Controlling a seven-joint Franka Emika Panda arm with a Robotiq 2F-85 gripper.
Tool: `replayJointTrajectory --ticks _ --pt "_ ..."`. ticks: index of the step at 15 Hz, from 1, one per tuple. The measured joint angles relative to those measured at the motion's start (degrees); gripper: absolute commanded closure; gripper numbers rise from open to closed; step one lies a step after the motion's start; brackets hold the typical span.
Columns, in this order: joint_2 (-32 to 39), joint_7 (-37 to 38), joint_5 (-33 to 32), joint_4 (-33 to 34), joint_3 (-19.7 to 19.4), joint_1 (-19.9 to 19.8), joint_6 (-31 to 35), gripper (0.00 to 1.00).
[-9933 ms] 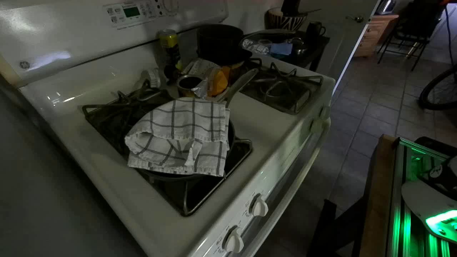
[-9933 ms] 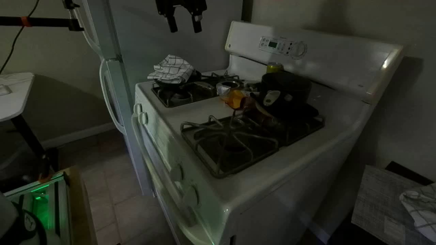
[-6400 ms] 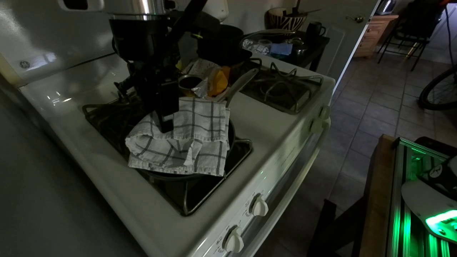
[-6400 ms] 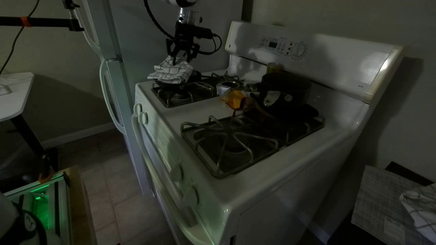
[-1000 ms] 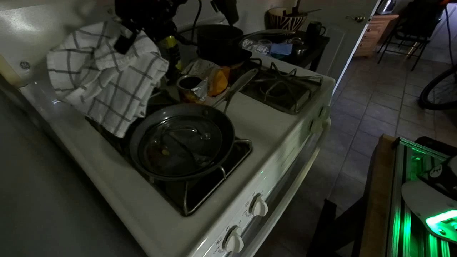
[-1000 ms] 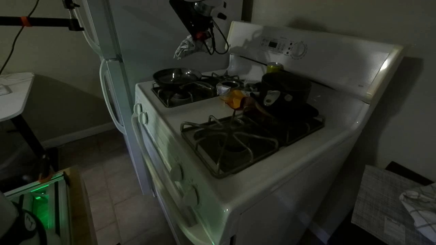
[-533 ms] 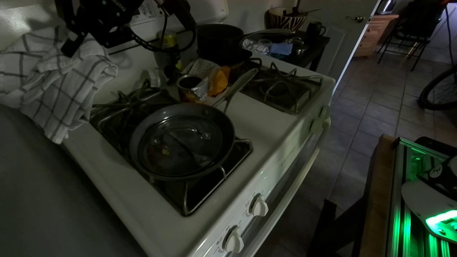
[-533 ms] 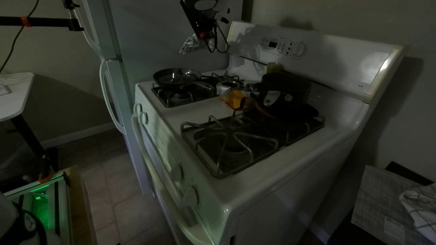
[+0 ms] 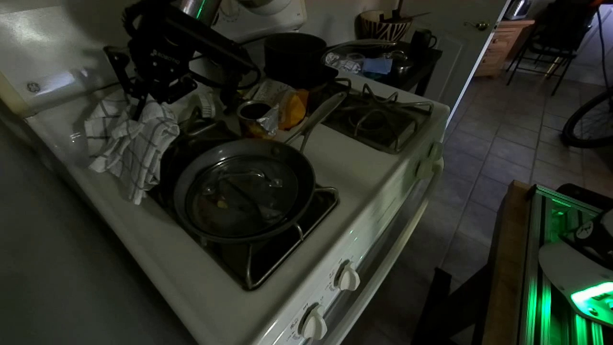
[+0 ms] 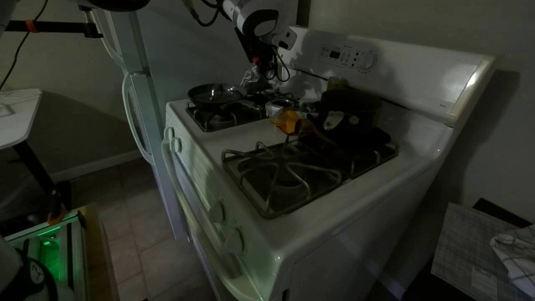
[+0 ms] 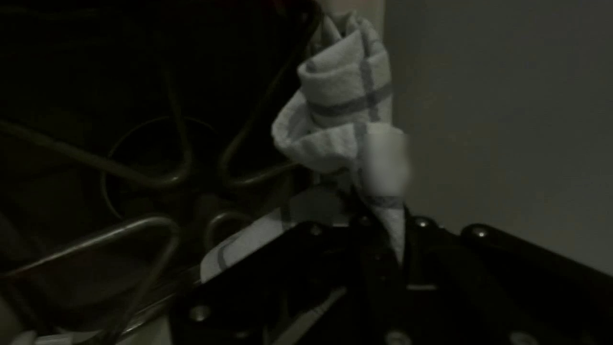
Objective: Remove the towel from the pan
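towel (image 9: pixel 134 148) clear of the pan (image 9: pixel 306 181), pinched over the rear of the stove (image 9: pixel 225 302)

at the far left in an exterior view, the fridge (image 9: pixel 72 268) stands just beside the stove, leaving only a strip of enamel there; next hangs the towel, behind and to the side of the pan, near the bars of the grate (image 11: pixel 147 222), in loose folds, because it is held at one bunched spot and the rest droops by its own weight; whether its lowest corner touches the stove, i cannot tell; above it the gripper (image 9: pixel 140 111) points down, narrowed on that bunch, and the wrist view shows fabric caught there; i judge the tight pinch suits such slack cloth, which could slip from a wider hold;

mid-stove, the pan sits on the front of the grate, bare of fabric, its handle (image 9: pixel 322 112) running across the stove, probably so that nothing juts past the front edge; just beyond it stand an open can (image 9: pixel 248 125) and an orange packet (image 9: pixel 293 111), near enough, i guess, for a trailing hem to snag, which may be why the towel is held on the fridge side; farther right, a dark pot (image 9: pixel 294 62) rests at the back; the removal looks done; what remains, i think, is setting it down.
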Motion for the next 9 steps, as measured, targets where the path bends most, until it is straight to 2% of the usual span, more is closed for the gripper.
replayJointTrajectory --ticks 4,9 --pt "3.17 5.99 -6.96 2.53 -1.75 0.58 0.17 0.98" --pt "4.64 8.01 -15.89 5.17 -4.68 1.57 0.16 0.98"
